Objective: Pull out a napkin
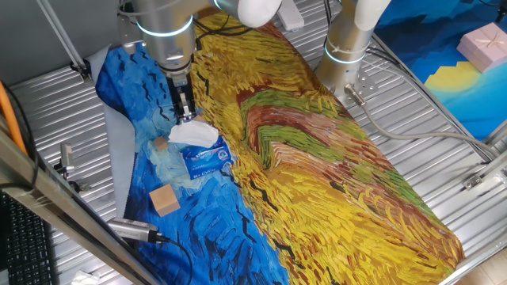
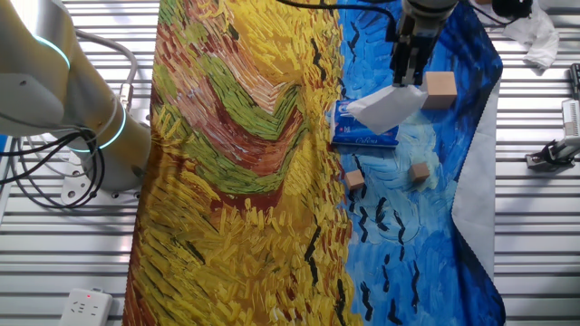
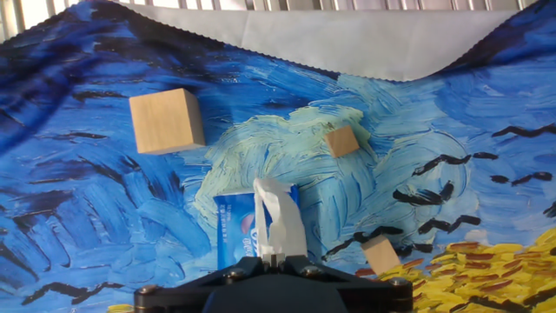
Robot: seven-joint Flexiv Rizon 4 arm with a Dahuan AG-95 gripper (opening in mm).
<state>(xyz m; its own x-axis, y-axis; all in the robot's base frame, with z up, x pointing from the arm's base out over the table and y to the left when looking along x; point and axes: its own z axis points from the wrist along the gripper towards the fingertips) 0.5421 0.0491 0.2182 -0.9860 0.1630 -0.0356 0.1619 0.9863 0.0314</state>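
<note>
White paper: the thin, crumpled white napkin hangs from the gripper above the pack, its lower end hanging free of the pack.
Gripper: the black two-finger gripper has its fingers pinched narrow on the napkin's upper edge.
Pack: the small blue rectangular tissue pack with white print lies flat on the cloth.
Cloth: the painted blue and yellow tablecloth covers the table.
Cubes: one large tan wooden cube and two small tan wooden cubes sit apart around the pack.
</note>
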